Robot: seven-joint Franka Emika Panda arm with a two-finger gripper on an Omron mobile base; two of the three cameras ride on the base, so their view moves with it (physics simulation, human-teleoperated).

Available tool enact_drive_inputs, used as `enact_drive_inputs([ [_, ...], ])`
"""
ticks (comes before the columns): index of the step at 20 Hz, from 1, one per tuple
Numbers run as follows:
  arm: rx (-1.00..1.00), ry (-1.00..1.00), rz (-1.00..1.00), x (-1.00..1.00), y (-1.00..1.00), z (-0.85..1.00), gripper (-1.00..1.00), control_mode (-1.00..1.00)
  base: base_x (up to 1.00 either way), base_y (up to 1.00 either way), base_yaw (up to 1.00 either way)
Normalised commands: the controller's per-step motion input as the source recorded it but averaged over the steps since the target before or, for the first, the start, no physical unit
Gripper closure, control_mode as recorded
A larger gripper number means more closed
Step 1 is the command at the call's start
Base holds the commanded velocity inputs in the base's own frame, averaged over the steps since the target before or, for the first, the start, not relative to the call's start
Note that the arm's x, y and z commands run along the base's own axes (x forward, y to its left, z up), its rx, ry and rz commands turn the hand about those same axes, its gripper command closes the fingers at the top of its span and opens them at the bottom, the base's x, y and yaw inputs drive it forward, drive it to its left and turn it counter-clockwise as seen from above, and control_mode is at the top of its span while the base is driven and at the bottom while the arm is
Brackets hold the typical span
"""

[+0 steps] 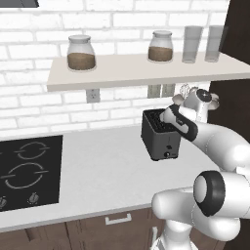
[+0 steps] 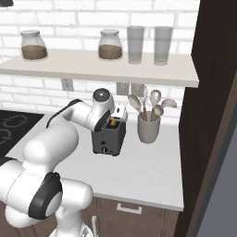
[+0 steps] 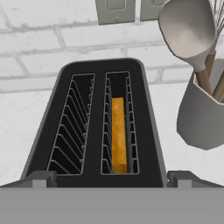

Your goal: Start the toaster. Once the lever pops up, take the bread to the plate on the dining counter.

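Hand view looks straight down into the boxy dark grey toaster [image 3: 98,127] at centre frame, and there is the bread [image 3: 118,134], a golden-brown slice standing on edge deep in the right-hand slot, while the left-hand slot shows bare wire guides. The two dark finger tips of the gripper [image 3: 110,178] sit far apart at the bottom corners of the toaster's top, one lower left and one lower right, spread wide with nothing between them but the toaster's near edge. At upper right of this view a grey utensil crock [image 3: 202,118] stands just beside the toaster, a big grey spoon [image 3: 188,27] rising out of it. Over in the left base view the toaster [image 1: 160,139] sits right of centre on the pale grey countertop [image 1: 102,171], with the white arm [image 1: 215,141] reaching in from the lower right and its hand low over the toaster's top. A black cooktop [image 1: 29,171] lies at the left edge. In the right base view the toaster [image 2: 108,138] is at centre, an orange sliver of bread [image 2: 112,123] peeking from the top, and the crock [image 2: 148,128] is just to its right. Above runs a pale shelf [image 2: 92,69] with jars and glasses.
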Motion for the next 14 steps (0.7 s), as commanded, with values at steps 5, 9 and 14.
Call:
enact_drive_inputs([
  [5,0.0,0.0,0.0,0.0,0.0,0.0,-1.0,-1.0,0.0,0.0,0.0],
  [9,0.0,0.0,0.0,0.0,0.0,0.0,-1.0,-1.0,0.0,0.0,0.0],
  [14,0.0,0.0,0.0,0.0,0.0,0.0,-1.0,-1.0,0.0,0.0,0.0],
])
